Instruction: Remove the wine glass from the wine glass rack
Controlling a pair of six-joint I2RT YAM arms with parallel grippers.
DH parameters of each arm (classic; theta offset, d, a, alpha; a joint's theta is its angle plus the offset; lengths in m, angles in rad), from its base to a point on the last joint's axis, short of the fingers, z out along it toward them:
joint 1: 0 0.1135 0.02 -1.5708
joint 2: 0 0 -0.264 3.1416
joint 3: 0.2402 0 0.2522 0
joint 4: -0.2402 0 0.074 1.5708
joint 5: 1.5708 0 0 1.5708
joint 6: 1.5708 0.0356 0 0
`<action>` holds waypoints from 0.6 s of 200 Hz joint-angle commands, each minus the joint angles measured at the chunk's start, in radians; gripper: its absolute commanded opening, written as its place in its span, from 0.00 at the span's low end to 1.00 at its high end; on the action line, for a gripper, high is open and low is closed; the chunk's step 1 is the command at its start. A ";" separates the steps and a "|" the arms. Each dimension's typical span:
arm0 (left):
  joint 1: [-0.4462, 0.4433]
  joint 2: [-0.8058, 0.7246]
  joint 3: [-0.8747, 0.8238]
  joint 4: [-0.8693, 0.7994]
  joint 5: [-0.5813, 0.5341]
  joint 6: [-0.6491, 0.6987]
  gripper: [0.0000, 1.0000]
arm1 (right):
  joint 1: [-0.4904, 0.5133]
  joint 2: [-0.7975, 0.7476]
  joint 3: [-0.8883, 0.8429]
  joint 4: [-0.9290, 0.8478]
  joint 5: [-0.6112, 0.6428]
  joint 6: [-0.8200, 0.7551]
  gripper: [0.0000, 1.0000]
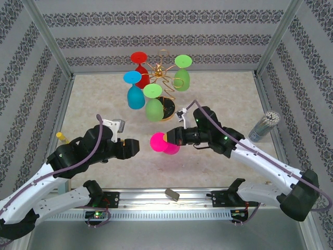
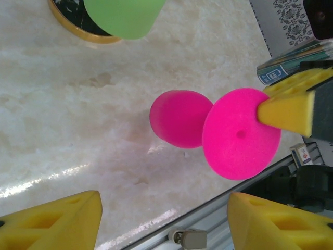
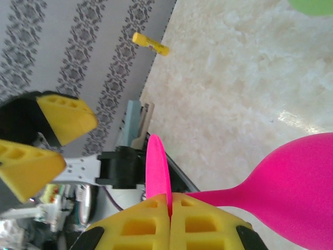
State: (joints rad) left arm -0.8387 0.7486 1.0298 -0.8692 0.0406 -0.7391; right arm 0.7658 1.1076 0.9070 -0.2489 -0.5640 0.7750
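A pink wine glass (image 1: 162, 142) hangs upside down above the table, well in front of the gold wire wine glass rack (image 1: 160, 73). My right gripper (image 1: 175, 137) is shut on the edge of its round foot (image 3: 156, 161), and the bowl (image 3: 302, 179) points down. In the left wrist view the foot (image 2: 239, 135) faces the camera, with the bowl (image 2: 179, 119) behind it. My left gripper (image 1: 134, 147) is open just left of the glass, its fingers (image 2: 62, 221) wide apart with nothing between them.
On the rack hang a red glass (image 1: 139, 63), a blue glass (image 1: 135, 94) and two green ones (image 1: 154, 104) (image 1: 182, 73). At the right wall stands a canister of sticks (image 1: 264, 125). By the left wall lies a yellow marker (image 1: 61, 136).
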 commanded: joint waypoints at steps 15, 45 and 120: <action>-0.013 -0.018 -0.026 -0.020 0.053 -0.093 0.66 | 0.083 -0.033 -0.068 0.035 0.185 -0.169 0.00; -0.013 0.008 -0.038 -0.032 0.094 -0.149 0.66 | 0.166 -0.056 -0.108 0.035 0.342 -0.261 0.00; -0.013 0.012 -0.088 -0.036 0.186 -0.299 0.66 | 0.450 -0.056 -0.161 0.103 0.694 -0.514 0.00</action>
State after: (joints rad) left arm -0.8387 0.7834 0.9703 -0.8909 0.1764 -0.9535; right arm 1.1446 1.0668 0.7670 -0.2150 -0.0509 0.3870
